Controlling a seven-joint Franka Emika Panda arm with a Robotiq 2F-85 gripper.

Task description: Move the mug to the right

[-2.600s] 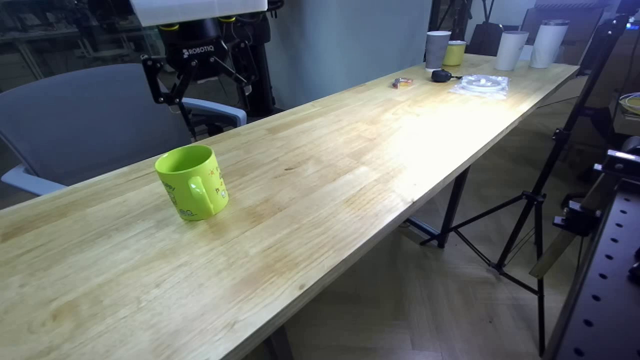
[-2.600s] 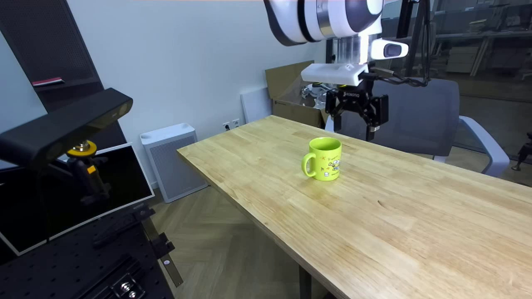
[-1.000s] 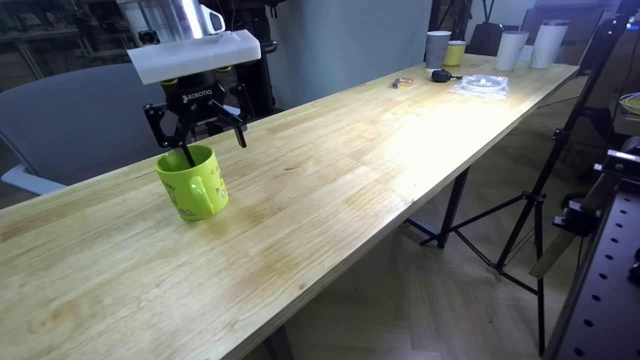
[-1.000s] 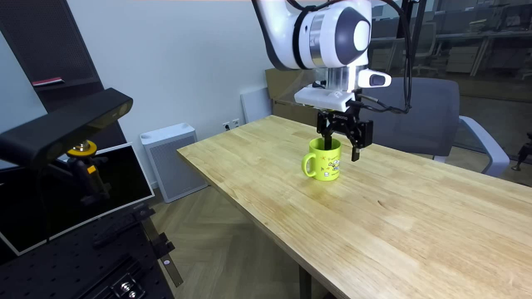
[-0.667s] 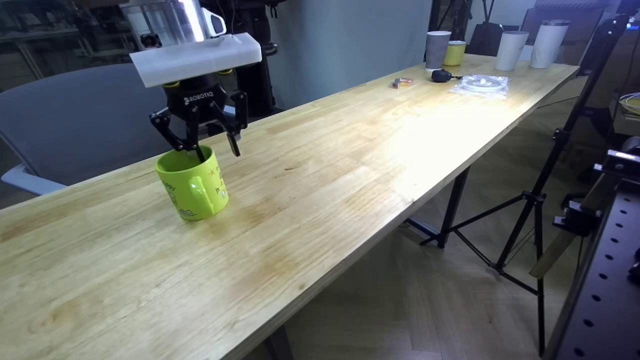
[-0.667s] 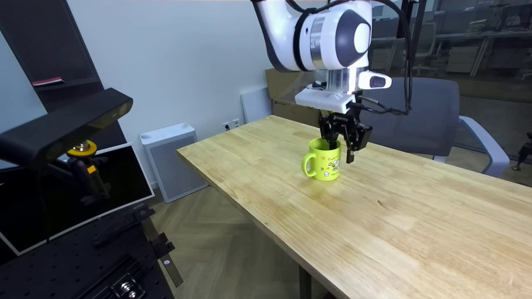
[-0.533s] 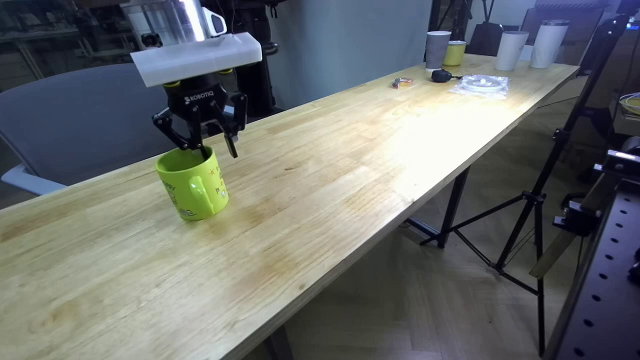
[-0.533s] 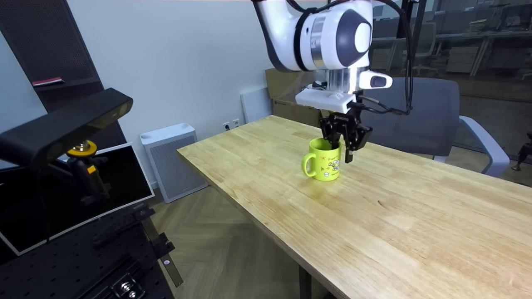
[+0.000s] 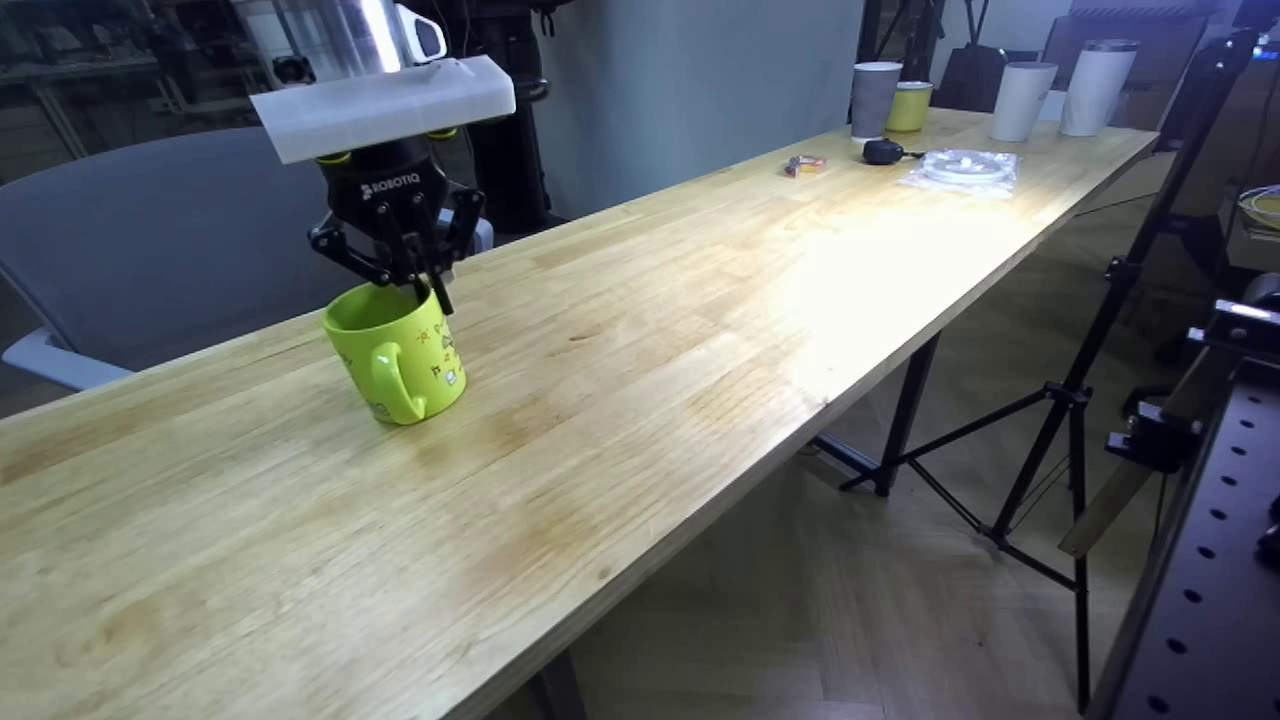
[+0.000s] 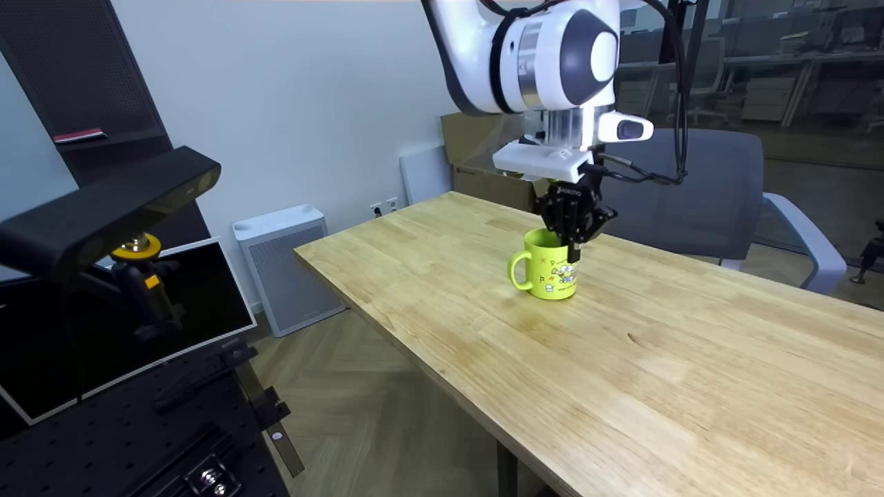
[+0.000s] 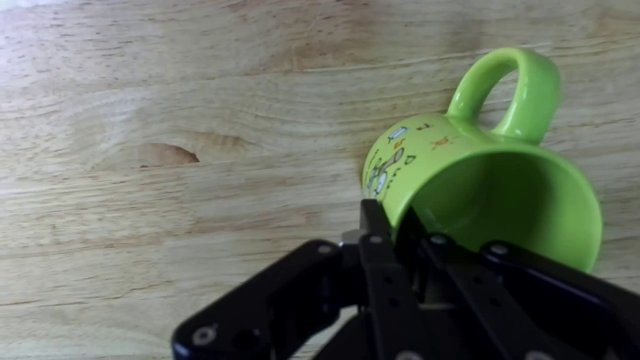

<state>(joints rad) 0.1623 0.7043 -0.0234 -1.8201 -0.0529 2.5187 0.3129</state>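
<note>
Going left to right in an exterior view, frame as the clock: grey chair (image 9: 180, 220) at about 10 o'clock, behind the wooden table (image 9: 600, 430). At 9 o'clock there's the lime-green mug (image 9: 420, 348), cartoon prints on it; honestly can't tell if its base touches the wood. The gripper (image 9: 433, 296) is clamped on the mug's wall, at roughly 2 o'clock on the rim, one finger inside, one outside. Wrist view agrees: pinch at 9 o'clock on the rim, handle (image 11: 541, 95) at 12. Further right, up around 1 o'clock: a small orange-red thing (image 9: 806, 166) I can't make out, then a dark grey cup (image 9: 875, 104), a little black object (image 9: 882, 152) and a yellow cup (image 9: 909, 108). Around 2 o'clock you've got a clear bag (image 9: 1000, 180) with something round and white inside, a pale cup (image 9: 1022, 104) and a taller white tumbler (image 9: 1097, 92). Black tripod (image 9: 1069, 396) at 3 o'clock.
</note>
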